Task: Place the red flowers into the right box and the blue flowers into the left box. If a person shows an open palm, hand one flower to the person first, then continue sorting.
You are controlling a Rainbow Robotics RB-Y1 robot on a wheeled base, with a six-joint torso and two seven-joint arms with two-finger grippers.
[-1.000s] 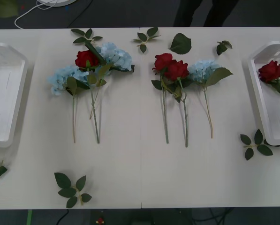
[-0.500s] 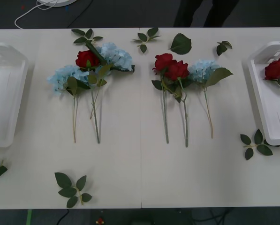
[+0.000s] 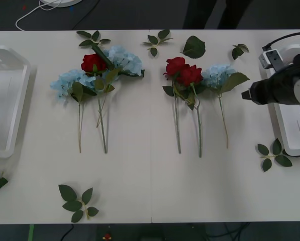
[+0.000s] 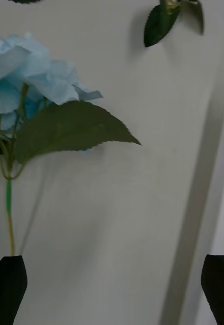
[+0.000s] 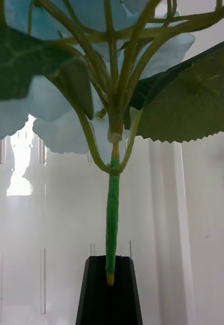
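A blue flower is pinched by its stem between the left gripper's closed fingers, over the left box.

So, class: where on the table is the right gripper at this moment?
In the front view the right gripper, fingers open, sits at the table's right side, between the right box and the rightmost blue flower.

1. My front camera sits high and looks forward and down across the whole desk.
2. My right wrist camera hangs close over the desk beside a blue flower, which the front view shares.
3. My left wrist camera looks closely up a blue flower's stem.
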